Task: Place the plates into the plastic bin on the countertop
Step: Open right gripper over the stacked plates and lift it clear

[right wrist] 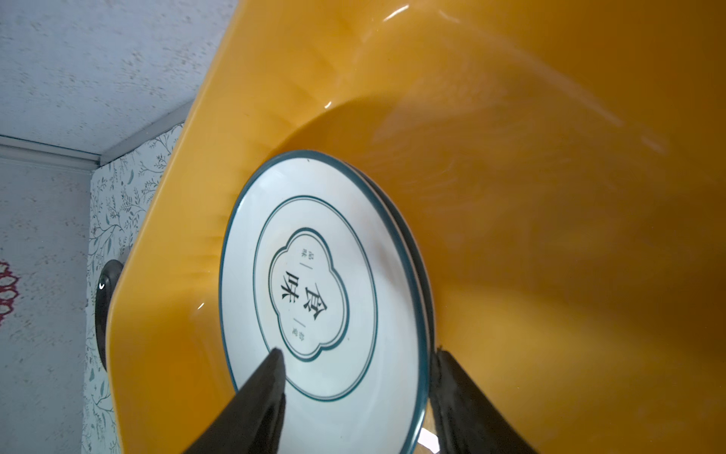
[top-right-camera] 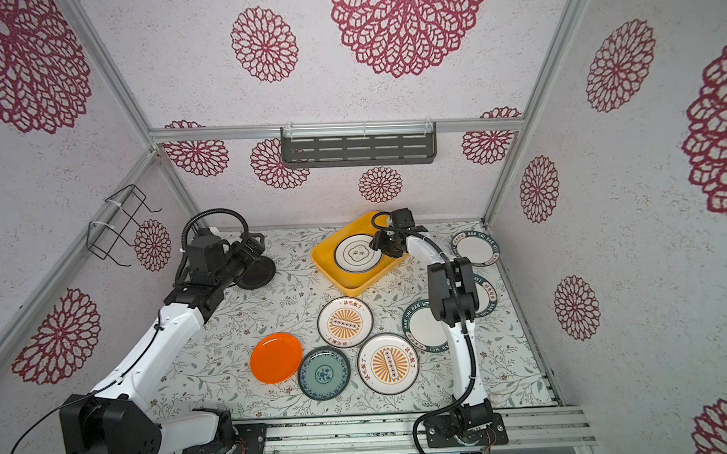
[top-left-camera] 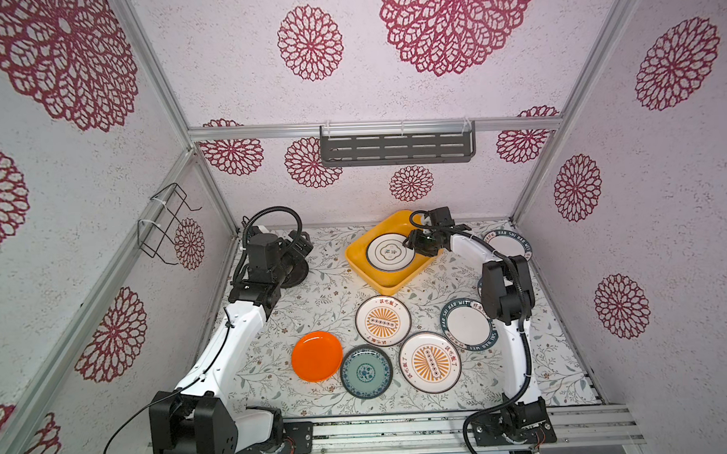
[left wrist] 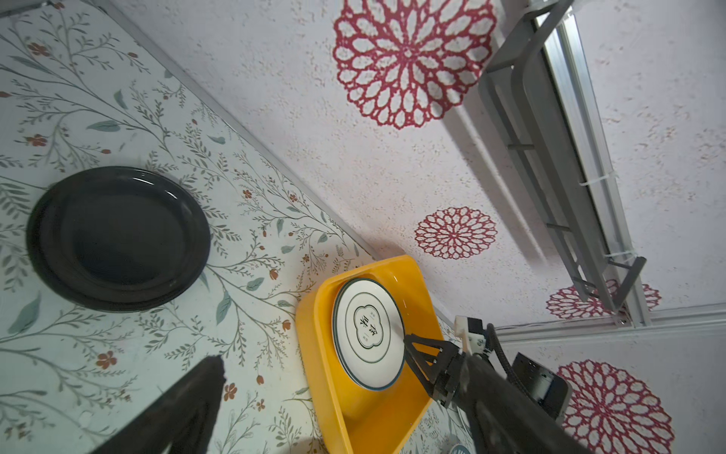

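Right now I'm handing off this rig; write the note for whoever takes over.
Right hand: open, fingers either side of the rim of the ringed plate, which lies in the yellow bin, seemingly on a second plate.
Left hand: open, empty, near the black plate at the back.
Done: those in the bin.
Left on the counter: black plate, orange plate, teal plate, two sunburst plates, three lettered plates.

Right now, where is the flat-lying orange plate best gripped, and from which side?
Probably pinch the raised rim of the orange plate at its left edge in both top views: it lies flat, so only the rim offers purchase, and the teal plate crowds its right edge. Come in low from that open side.
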Action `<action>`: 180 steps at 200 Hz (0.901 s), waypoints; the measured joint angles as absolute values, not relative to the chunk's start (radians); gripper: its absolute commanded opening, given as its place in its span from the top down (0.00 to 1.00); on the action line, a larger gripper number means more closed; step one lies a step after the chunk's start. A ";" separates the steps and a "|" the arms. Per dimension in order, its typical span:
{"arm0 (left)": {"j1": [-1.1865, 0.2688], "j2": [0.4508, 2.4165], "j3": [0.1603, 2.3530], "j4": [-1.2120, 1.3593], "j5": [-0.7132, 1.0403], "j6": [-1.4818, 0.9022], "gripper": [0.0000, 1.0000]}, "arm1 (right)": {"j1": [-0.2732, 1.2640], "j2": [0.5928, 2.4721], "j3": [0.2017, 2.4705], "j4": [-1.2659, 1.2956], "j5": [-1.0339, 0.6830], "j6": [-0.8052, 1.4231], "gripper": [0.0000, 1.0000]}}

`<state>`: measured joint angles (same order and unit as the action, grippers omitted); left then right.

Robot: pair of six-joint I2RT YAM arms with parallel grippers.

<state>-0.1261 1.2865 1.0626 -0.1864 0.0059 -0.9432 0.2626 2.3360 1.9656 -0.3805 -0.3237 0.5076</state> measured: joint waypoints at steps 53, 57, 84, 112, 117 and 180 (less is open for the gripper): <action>-0.029 1.290 1.062 -0.265 0.017 -0.943 0.03 | 0.265 2.341 2.043 -0.445 -0.281 0.475 0.29; -0.020 1.291 1.062 -0.271 0.020 -0.943 0.03 | 0.266 2.341 2.049 -0.447 -0.281 0.471 0.28; 0.044 1.332 1.062 -0.289 0.077 -0.942 0.03 | 0.275 2.341 2.065 -0.447 -0.268 0.456 0.25; 0.106 1.412 1.055 -0.303 0.124 -0.947 0.03 | 0.286 2.339 2.065 -0.444 -0.249 0.445 0.21; 0.113 1.422 1.050 -0.303 0.127 -0.950 0.03 | 0.287 2.338 2.065 -0.442 -0.246 0.445 0.21; 0.153 1.549 1.022 -0.321 0.244 -0.955 0.03 | 0.319 2.256 2.055 -0.412 -0.236 0.437 0.08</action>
<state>0.1532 1.5490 1.0222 -0.3210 0.2440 -0.9554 0.3195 2.2559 2.0548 -0.4118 -0.2363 0.4366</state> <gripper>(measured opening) 0.972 0.859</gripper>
